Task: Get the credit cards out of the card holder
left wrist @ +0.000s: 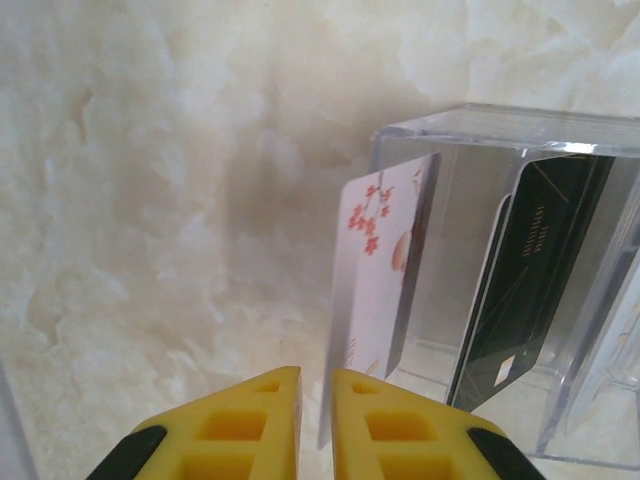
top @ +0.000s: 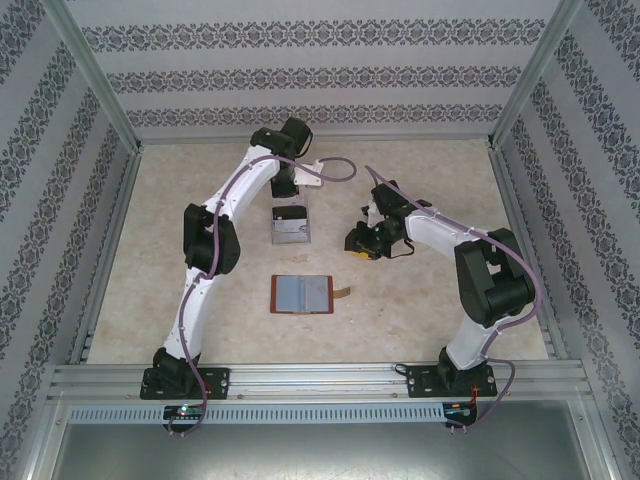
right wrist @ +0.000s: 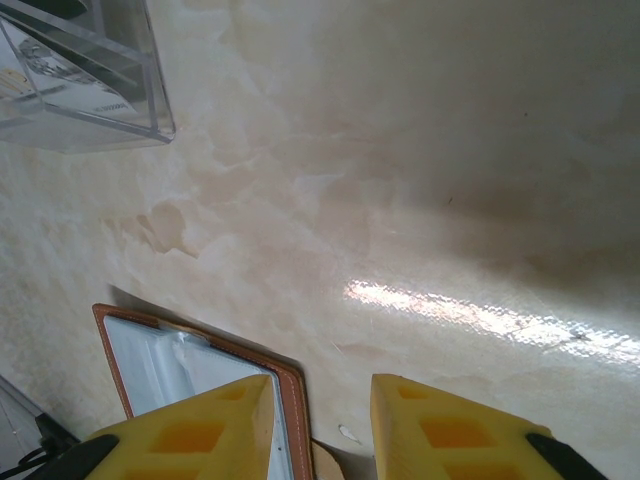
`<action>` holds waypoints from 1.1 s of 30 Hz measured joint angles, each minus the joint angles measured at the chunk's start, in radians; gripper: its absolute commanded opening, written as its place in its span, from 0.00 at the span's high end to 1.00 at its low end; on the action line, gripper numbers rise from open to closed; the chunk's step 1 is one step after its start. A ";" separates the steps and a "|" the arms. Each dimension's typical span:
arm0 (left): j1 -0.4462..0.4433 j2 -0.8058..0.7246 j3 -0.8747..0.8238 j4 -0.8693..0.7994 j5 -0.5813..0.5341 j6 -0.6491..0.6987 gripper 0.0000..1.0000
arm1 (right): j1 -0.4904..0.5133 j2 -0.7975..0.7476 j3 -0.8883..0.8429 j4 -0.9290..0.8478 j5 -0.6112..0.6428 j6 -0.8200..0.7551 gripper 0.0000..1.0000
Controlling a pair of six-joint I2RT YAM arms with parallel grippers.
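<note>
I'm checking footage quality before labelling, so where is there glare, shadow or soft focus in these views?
Right wrist view: a bright glare streak on the table, with shade darkening the upper right. Left wrist view: highlights along the rim of the clear tray, and a soft shadow left of the blossom-printed card. Top external view: even, soft light, only faint shadows.

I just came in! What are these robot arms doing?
The left claw is part open around the edge of a white card with red flowers at the clear tray, where a black card already stands. The brown card holder lies open on the table, and the right claw hovers open clear of its edge, holding nothing.
</note>
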 measured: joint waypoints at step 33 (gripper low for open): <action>0.024 0.015 -0.040 0.009 0.077 -0.016 0.76 | 0.005 0.000 0.000 0.000 0.000 0.000 0.68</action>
